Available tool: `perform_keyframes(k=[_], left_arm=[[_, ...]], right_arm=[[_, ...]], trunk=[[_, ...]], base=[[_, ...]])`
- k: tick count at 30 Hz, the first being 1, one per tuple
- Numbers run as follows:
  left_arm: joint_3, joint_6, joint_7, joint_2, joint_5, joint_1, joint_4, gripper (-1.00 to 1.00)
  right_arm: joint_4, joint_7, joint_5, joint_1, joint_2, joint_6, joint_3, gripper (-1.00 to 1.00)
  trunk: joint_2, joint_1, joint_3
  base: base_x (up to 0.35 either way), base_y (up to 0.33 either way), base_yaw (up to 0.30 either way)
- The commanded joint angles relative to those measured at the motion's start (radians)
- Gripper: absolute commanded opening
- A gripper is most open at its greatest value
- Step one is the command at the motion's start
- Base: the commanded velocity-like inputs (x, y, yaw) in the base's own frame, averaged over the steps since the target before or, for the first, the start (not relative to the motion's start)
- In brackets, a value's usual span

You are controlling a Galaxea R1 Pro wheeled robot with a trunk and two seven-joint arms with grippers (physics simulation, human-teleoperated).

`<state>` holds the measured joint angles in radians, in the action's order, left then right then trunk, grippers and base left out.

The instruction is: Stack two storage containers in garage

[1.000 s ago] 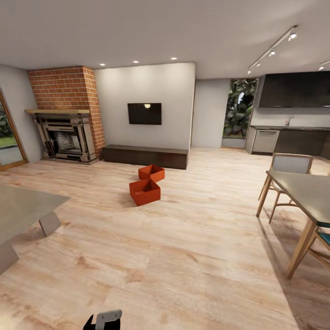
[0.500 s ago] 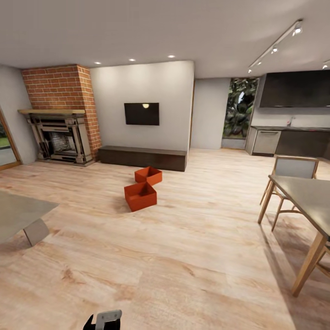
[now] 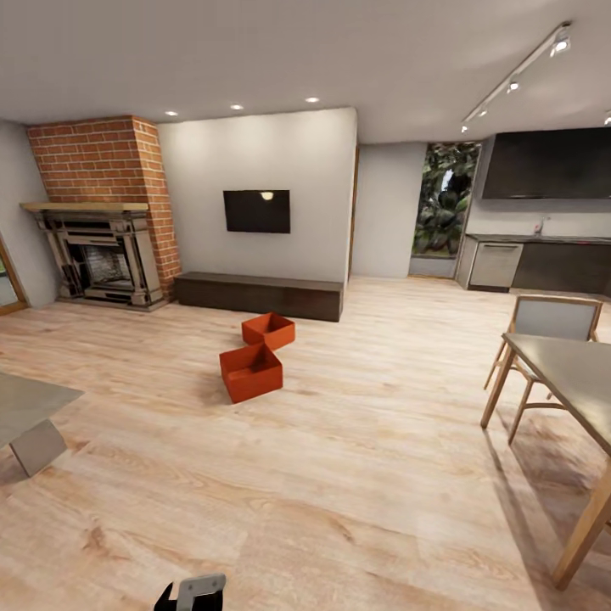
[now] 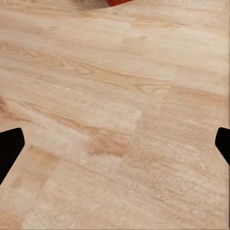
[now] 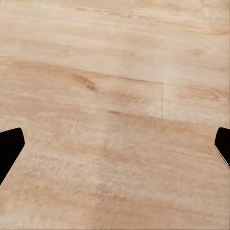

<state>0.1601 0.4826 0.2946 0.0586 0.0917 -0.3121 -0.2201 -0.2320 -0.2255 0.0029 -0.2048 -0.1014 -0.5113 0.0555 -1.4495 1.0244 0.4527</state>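
Room: the living room, with a light wood plank floor (image 3: 356, 475) running through to a kitchen area at the far right
Nearer container: an orange-red open-top box (image 3: 251, 372) on the planks, left of the head view's centre, turned corner-on; nothing seen inside it
Farther container: a like box (image 3: 268, 330) just behind the nearer one and slightly to its right, the two corners close or touching; which, cannot be told; it lies just in front of the long dark low cabinet (image 3: 259, 294)
Wall: a black TV (image 3: 256, 210) hangs above the cabinet; a red brick fireplace (image 3: 98, 212) stands to its left
Right side: a grey-topped dining table (image 3: 577, 373) on wooden legs, with a chair (image 3: 552, 327) at its far end; dark kitchen units (image 3: 543, 263) beyond
Left side: a corner of a grey low table (image 3: 25, 407) at the frame edge
Left gripper: its jaws stand wide, the dark fingertips (image 4: 9, 151) at opposite edges of the left wrist view, bare planks between them; a sliver of orange-red box (image 4: 117, 2) shows at the frame edge
Right gripper: its jaws stand wide too, fingertips (image 5: 9, 146) at the edges of the right wrist view, over bare planks; holding nothing
Robot body: a small grey and black part (image 3: 195, 591) at the bottom edge of the head view
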Motion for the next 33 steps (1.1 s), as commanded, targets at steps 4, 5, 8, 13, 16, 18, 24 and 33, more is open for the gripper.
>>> perform_keyframes(k=[4,5,8,13,16,18,24,33], left_arm=[[0.009,0.004,0.004,0.0,0.01,-0.001,0.001,1.0],[0.009,0.004,0.004,0.0,0.01,-0.001,0.001,1.0],[0.009,0.004,0.004,0.0,0.01,-0.001,0.001,1.0],[0.009,0.004,0.004,0.0,0.01,-0.001,0.001,1.0],[0.009,0.004,0.004,0.0,0.01,-0.001,0.001,1.0],[0.009,0.004,0.004,0.0,0.01,-0.001,0.001,1.0],[0.009,0.004,0.004,0.0,0.01,-0.001,0.001,1.0],[0.009,0.004,0.004,0.0,0.01,-0.001,0.001,1.0]], right_arm=[[0.0,-0.008,0.0,-0.001,0.0,-0.002,0.006,1.0],[0.0,-0.008,0.0,-0.001,0.0,-0.002,0.006,1.0],[0.0,-0.008,0.0,0.0,0.0,-0.003,0.006,1.0],[0.0,-0.008,0.0,0.0,0.0,-0.003,0.006,1.0],[0.0,-0.008,0.0,-0.001,0.0,-0.003,0.006,1.0],[0.0,-0.008,0.0,-0.001,0.0,-0.002,0.006,1.0],[0.001,-0.008,0.0,-0.001,0.0,-0.001,0.006,1.0],[0.002,-0.009,0.0,-0.001,0.0,-0.001,0.006,1.0]], trunk=[[-0.001,0.001,0.001],[-0.001,0.001,0.001],[-0.001,0.001,0.001],[-0.001,0.001,0.001],[-0.001,0.001,0.001],[-0.001,0.001,0.001],[-0.001,0.001,0.001],[-0.001,0.001,0.001]], base=[[0.34,-0.15,0.0],[0.34,-0.15,0.0],[0.34,-0.15,0.0],[0.34,-0.15,0.0],[0.34,-0.15,0.0],[0.34,-0.15,0.021],[0.34,-0.15,0.184],[0.34,-0.149,0.258]])
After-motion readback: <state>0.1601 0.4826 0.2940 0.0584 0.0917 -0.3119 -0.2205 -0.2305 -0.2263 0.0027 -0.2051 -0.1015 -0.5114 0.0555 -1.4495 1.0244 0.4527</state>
